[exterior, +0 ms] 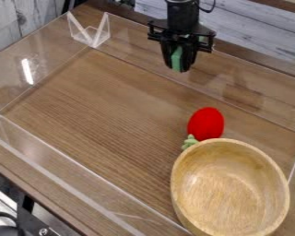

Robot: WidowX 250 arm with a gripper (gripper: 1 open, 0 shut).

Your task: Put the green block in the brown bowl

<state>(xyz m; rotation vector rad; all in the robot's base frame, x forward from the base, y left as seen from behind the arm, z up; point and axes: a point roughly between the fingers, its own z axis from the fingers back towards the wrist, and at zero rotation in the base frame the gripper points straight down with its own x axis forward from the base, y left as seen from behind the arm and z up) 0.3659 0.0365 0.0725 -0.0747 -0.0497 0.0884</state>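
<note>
My gripper (180,63) hangs pointing down at the back of the wooden table, shut on the green block (179,58), whose light green face shows upright between the black fingers. The block's lower end is close to the table surface; whether it touches I cannot tell. The brown bowl (230,189), wide, round and light tan, sits empty at the front right, well away from the gripper.
A red strawberry-like toy (206,123) with green leaves lies just behind the bowl's rim. Clear acrylic walls (64,175) fence the table; a clear folded stand (88,32) sits at the back left corner.
</note>
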